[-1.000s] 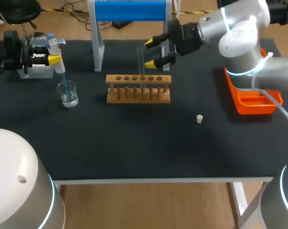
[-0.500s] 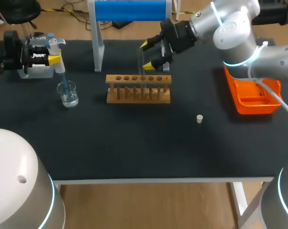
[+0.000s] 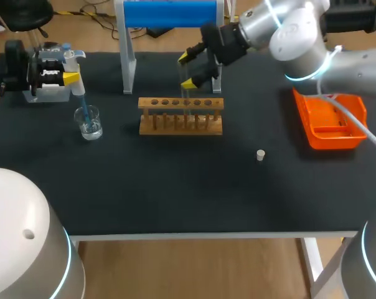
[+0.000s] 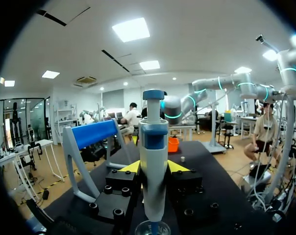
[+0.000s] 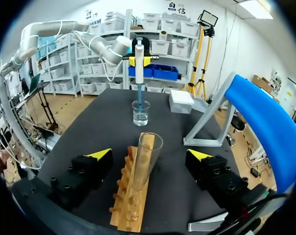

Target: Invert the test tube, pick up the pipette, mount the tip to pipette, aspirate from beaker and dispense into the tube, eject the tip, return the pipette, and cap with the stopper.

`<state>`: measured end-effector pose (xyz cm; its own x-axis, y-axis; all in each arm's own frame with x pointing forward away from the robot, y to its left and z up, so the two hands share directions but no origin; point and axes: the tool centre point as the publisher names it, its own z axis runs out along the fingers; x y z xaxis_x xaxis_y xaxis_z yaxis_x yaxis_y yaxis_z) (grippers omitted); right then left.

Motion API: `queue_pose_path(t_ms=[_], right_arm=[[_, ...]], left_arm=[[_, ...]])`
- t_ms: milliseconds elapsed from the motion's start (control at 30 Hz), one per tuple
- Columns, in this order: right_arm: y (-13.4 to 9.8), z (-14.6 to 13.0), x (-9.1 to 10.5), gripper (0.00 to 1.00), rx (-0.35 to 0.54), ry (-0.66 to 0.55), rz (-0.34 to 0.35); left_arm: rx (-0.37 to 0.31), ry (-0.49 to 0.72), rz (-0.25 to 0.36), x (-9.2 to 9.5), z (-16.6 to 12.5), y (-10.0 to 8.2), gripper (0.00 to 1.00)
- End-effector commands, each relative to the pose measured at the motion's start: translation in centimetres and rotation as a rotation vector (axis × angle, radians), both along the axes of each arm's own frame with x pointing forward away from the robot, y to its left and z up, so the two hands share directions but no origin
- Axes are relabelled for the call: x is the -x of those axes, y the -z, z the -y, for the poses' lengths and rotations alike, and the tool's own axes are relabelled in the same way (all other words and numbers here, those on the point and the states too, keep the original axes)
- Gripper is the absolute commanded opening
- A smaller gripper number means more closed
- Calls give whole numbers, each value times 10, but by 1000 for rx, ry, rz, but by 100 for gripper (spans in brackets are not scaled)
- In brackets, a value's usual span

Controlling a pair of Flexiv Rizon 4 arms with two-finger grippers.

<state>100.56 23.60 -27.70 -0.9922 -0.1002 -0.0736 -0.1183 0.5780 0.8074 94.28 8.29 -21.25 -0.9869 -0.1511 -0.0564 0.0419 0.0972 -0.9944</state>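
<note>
In the head view the left gripper (image 3: 68,77) is seen at the table's (image 3: 175,187) ten o'clock corner, clamped on the pipette (image 3: 73,70), which is held upright with its blue tip lowered into the beaker (image 3: 88,122). Whether the tip reaches the liquid cannot be told from above. The left wrist view shows more: both yellow tips are pressed against the pipette's white body from opposite sides, and the beaker's rim is seen directly under the barrel.

The wooden rack (image 3: 180,116) is placed at three o'clock of the beaker, well apart from it. The test tube (image 3: 183,87) is stood upright in one of its holes. The right gripper (image 3: 187,70) is held level with the tube's upper part. From overhead the fingers seem close to the glass, but in the right wrist view they are spread wide, with clear gaps on both sides of the tube, so nothing is gripped.

The stopper (image 3: 260,154) is found alone on the cloth at four o'clock of the rack, and an orange tray (image 3: 330,121) at three o'clock.
</note>
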Motion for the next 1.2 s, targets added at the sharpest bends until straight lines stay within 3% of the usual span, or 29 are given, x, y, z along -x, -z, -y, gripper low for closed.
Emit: queue_pose_path(t_ms=[33,533,1200], right_arm=[[2,-4,1,100,8,22,8],[16,-9,-1,100,29,47,7],[18,-15,0,100,88,-43,10]], left_arm=[[-1,1,1,0,0,-1,0],[-1,1,1,0,0,-1,0],[-1,1,1,0,0,-1,0]])
